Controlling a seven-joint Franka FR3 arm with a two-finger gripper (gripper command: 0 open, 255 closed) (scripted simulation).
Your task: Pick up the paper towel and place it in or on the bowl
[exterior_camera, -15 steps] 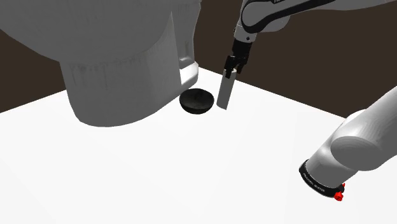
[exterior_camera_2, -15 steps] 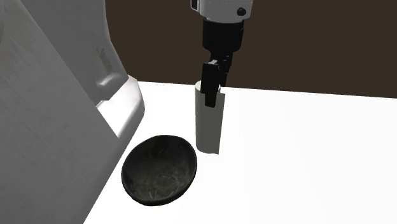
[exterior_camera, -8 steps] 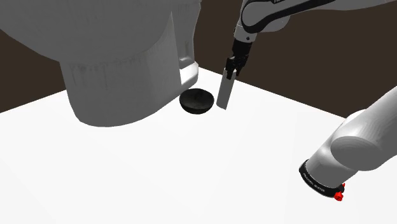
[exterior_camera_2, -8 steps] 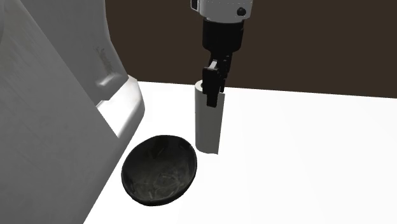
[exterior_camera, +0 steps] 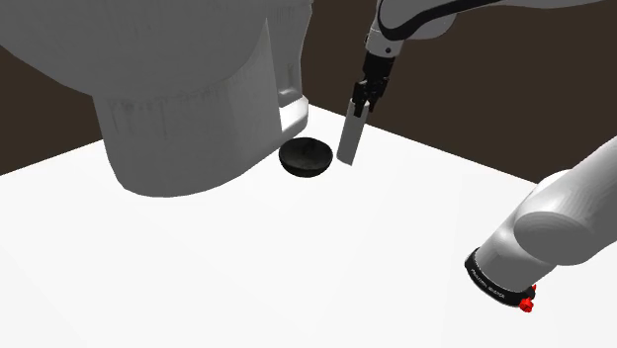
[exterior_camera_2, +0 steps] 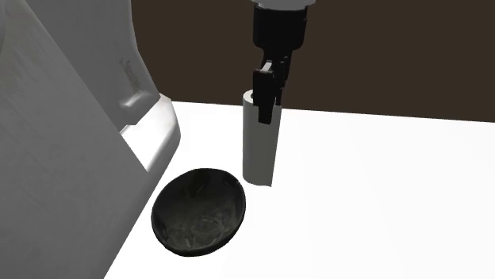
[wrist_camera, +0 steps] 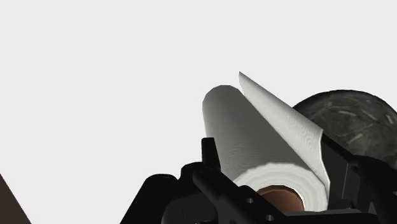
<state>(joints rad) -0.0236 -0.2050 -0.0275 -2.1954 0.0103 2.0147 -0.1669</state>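
White fixture (exterior_camera_2: 63, 143): bulky, on the white surface (exterior_camera_2: 381, 198).
Bowl (exterior_camera_2: 198, 211): dark, empty, by the fixture's base near the surface's far edge.
Paper towel (exterior_camera_2: 259, 150): upright roll just beside the bowl. The gripper (exterior_camera_2: 265, 115) clamps its top, likely ready to carry it over.

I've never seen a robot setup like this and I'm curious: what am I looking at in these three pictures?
This is a simulated white robot arm with a black two-finger gripper. Two pictures come from cameras standing around it, one beside its base and one closer in. The third looks from the hand along the fingers. On the white surface sit a dark bowl and a large white fixture. The gripper is shut on the top of an upright paper towel roll, which is right beside the bowl.
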